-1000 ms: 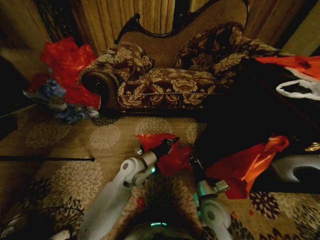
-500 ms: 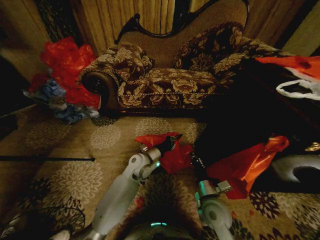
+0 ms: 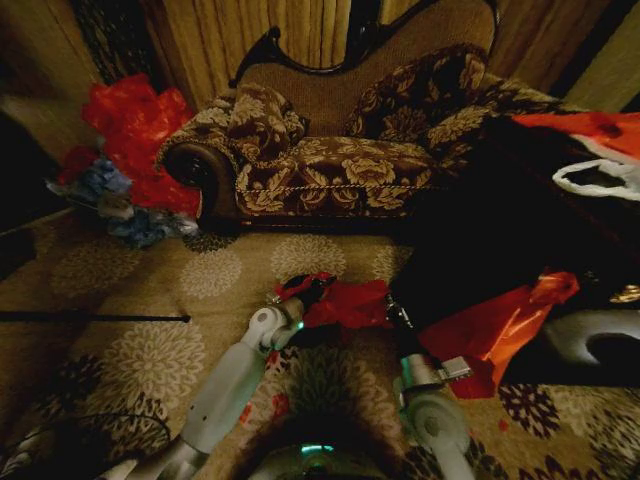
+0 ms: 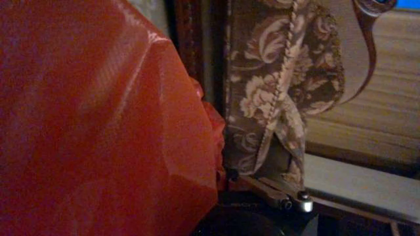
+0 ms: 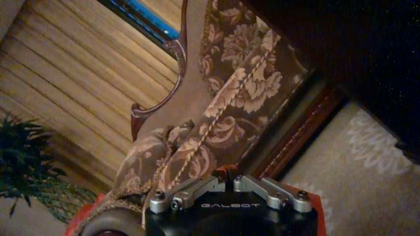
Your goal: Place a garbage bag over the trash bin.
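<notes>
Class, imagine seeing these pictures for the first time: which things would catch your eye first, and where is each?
The bright-red garbage bag stretched between the left gripper and right gripper over the patterned carpet. Behind it stands the floral sofa, with a heap of red plastic at its left end.

Both arms reach forward from the robot's base, their wrists close together. The left pincer (image 3: 312, 293) is at the end of the pale left arm, which angles up and rightward, fingers closed on the garbage bag (image 3: 350, 303). The right pincer (image 5: 229, 183) has its metal fingers drawn together, red showing between the tips.
</notes>
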Motion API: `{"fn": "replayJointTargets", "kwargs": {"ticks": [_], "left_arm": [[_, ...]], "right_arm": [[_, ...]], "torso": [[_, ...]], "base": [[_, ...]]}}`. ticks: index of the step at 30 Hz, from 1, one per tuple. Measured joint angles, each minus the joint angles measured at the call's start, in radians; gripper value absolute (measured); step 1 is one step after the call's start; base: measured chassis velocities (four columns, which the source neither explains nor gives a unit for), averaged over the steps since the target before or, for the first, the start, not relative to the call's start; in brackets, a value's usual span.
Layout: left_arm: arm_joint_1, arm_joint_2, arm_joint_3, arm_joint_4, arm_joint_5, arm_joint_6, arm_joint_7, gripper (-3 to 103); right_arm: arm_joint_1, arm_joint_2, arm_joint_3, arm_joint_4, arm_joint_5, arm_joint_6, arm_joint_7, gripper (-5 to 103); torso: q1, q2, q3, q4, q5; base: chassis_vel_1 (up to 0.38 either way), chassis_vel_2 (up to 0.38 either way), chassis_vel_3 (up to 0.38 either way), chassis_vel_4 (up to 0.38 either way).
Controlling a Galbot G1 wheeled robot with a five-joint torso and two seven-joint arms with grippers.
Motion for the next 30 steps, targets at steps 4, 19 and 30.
{"fn": "replayJointTargets", "kwargs": {"ticks": [4, 19, 30], "left_arm": [[-0.039, -0.028, 0.014, 0.016, 0.012, 0.001, 0.006, 0], [-0.126, -0.048, 0.028, 0.137, 0.070, 0.016, 0.074, 0], [-0.089, 0.053, -0.030, 0.096, 0.055, 0.014, 0.095, 0]], "right_arm": [[-0.015, 0.001, 0.012, 0.030, 0.003, -0.001, -0.007, 0], [-0.066, 0.019, -0.027, 0.037, -0.022, -0.002, -0.043, 0], [-0.016, 0.055, -0.103, -0.085, -0.071, -0.005, -0.055, 0]], "torso": [[0.000, 0.000, 0.000, -0.0001, 0.0001], [0.000, 0.000, 0.000, -0.0002, 0.0000], [0.000, 0.000, 0.000, 0.0000, -0.0001]], "base": [[0.000, 0.000, 0.000, 0.000], [0.000, 0.000, 0.000, 0.000], [0.000, 0.000, 0.000, 0.000]]}}
